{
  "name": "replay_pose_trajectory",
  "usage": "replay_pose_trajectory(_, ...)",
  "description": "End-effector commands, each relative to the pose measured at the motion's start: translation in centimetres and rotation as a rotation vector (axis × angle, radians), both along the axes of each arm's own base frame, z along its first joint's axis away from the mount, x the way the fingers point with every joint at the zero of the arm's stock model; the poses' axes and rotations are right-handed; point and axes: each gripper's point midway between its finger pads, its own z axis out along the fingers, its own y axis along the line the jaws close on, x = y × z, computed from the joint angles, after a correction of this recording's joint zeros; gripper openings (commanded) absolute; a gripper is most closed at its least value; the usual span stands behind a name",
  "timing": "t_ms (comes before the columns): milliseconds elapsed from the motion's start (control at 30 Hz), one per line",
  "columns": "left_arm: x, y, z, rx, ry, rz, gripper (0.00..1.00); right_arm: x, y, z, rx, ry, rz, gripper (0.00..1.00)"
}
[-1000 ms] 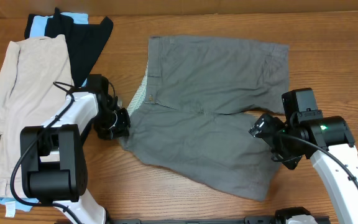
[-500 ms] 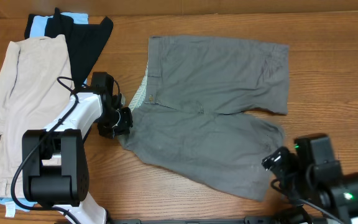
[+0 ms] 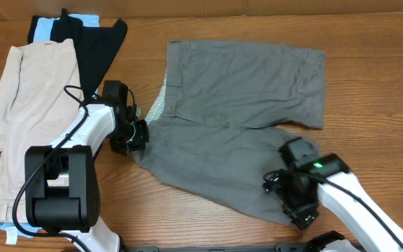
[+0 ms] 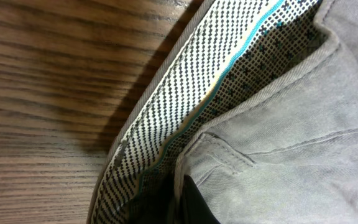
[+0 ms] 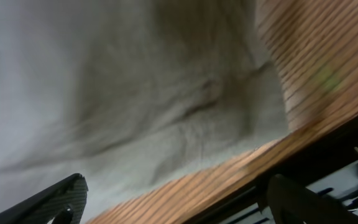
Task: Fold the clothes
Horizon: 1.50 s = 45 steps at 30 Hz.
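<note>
Left gripper (image 3: 134, 137): jaws were closed right down. In the left wrist view one dark finger (image 4: 194, 202) sat tucked in the cloth beneath the patterned waistband (image 4: 185, 106), so I read this as a pinch on the near end of the band, at the left edge of the shorts (image 3: 243, 84).

Right gripper (image 5: 178, 202): its two fingers (image 5: 61, 196) stood wide apart and held nothing. Grey cloth filled the space beyond them, and the hem (image 5: 185, 158) of the near leg crossed the view with bare wood just past it. From overhead, this gripper hung over the outer end of that leg, close to my edge of the table (image 3: 369, 84).

The shorts lay flat and face up mid-table, with the waistband to my left and both legs running off to the right. The far leg was straight and the near one angled toward me. Their long axis therefore ran left to right, from one gripper to the other.

I judged the fold to turn on this: the near hem lay directly below the open right fingers, and the right arm was much the nearer to it. The left arm anchored the opposite end. The beige shorts (image 3: 19, 119) lay well apart to the left.
</note>
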Motion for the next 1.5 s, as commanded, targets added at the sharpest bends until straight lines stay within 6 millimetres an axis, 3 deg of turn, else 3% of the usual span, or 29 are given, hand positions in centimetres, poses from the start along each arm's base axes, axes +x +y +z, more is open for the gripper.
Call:
replay_pose_trajectory(0, 0.1, 0.2, 0.6, 0.017, -0.033, -0.022, 0.04, -1.1, 0.4, -1.9, -0.092, 0.105, -0.069, 0.92)
replay_pose_trajectory(333, 0.4, 0.2, 0.6, 0.017, -0.044, -0.022, 0.04, -1.3, 1.5, -4.0, -0.135, 0.149, -0.028, 0.82)
replay_pose_trajectory(533, 0.4, 0.2, 0.6, 0.017, -0.044, -0.022, 0.04, -1.7, 1.0, -4.9, -0.136, 0.139, 0.016, 0.46)
replay_pose_trajectory(600, 0.4, 0.2, 0.6, 0.016, -0.044, -0.022, 0.04, -2.4, 0.6, -5.3, -0.143, 0.152, 0.022, 0.2)
replay_pose_trajectory(667, 0.4, 0.2, 0.7, 0.016, -0.044, -0.022, 0.04, -2.8, 0.4, -5.5, -0.147, 0.163, 0.026, 0.04)
replay_pose_trajectory(833, 1.4, 0.0, 2.0, 0.01, -0.064, -0.022, 0.04, -2.0, 0.5, -4.6, -0.138, 0.133, 0.023, 0.04)
replay_pose_trajectory(967, 2.9, 0.0, 5.3, 0.009, -0.114, -0.022, 0.04, 0.8, 0.5, -0.9, -0.112, 0.032, 0.066, 0.04)
replay_pose_trajectory(1233, 4.0, 0.0, 11.7, 0.009, -0.245, -0.025, 0.04, 5.5, -2.8, 11.0, -0.151, -0.271, 0.095, 0.04)
replay_pose_trajectory(1367, 3.2, 0.0, 13.6, 0.009, -0.276, -0.025, 0.04, 6.1, -4.0, 15.2, -0.132, -0.386, 0.101, 0.04)
replay_pose_trajectory(1467, 2.6, 0.0, 15.4, 0.009, -0.319, -0.028, 0.04, 5.6, -4.8, 17.0, -0.134, -0.418, 0.104, 0.04)
